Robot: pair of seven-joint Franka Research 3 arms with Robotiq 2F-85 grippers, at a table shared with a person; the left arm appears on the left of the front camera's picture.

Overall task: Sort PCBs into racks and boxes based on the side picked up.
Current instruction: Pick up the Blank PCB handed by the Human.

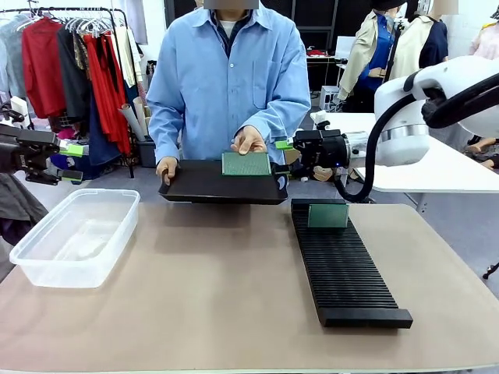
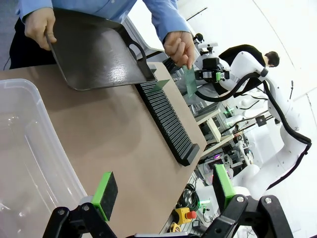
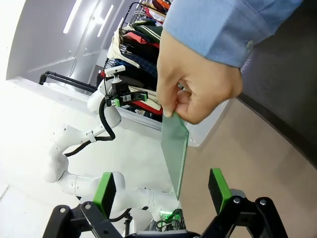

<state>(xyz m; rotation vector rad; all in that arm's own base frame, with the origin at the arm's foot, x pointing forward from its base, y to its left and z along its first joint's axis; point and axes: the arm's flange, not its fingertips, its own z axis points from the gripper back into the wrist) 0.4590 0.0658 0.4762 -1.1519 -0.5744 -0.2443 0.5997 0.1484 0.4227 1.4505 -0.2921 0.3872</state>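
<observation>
**Front view.** The person's hand (image 1: 248, 140) is holding a PCB (image 1: 246, 164) upright above the tray (image 1: 210, 188), with its lighter gridded face turned this way. The right claw (image 1: 282, 162) is hanging just beside the board's edge, fingers spread wide and gripping nothing. This looks like a handover. To do it well, the claw should be sliding in until its pads straddle the free part of the board. It should then be closing flat on both faces, clear of the person's fingers, and pulling only once the hand lets go. The rack (image 1: 343, 265) is lying on the table below that claw, with a slotted PCB (image 1: 327, 214) standing at its far end. The box (image 1: 74, 234) is sitting on the left side of the table. The left claw (image 1: 74, 162) is hovering beyond the box, spread and empty.

**Left wrist view.** The left claw (image 2: 163, 193) is gaping over the table and the box wall, with nothing between its pads. Far across the table, the hand is offering the PCB to the right claw.

**Right wrist view.** The PCB is hanging edge-on from the hand, its lower end lying between the right claw's (image 3: 162, 191) wide-spread pads and touching neither. The board is leaning a little against the fingers' line, so squaring the wrist before closing would probably be helping the grip.
</observation>
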